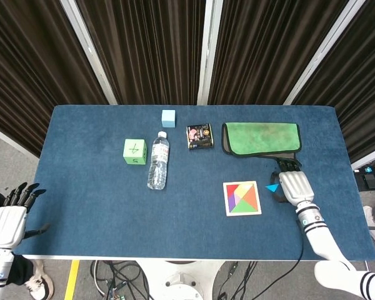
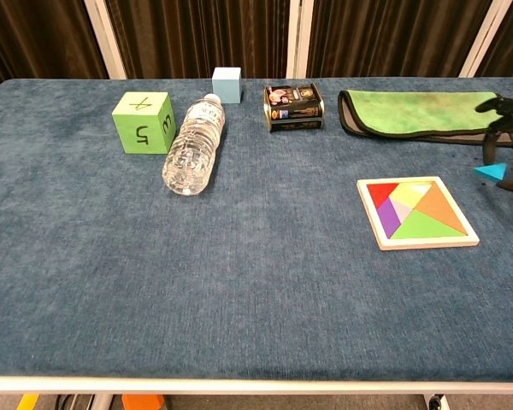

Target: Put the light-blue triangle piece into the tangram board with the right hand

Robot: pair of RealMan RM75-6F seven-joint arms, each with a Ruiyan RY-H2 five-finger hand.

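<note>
The light-blue triangle piece is pinched at the fingertips of the right hand, low and right of centre in the head view, and is carried clear of the table, as seen at the right edge of the chest view. It is held just to the right of the tangram board, near the board's upper right corner, apart from it. The board's other coloured pieces are seated in its frame. A green cloth is laid just above the hand. The left hand is kept at the lower left of the frame, off the table edge, fingers spread, nothing held.
</note>
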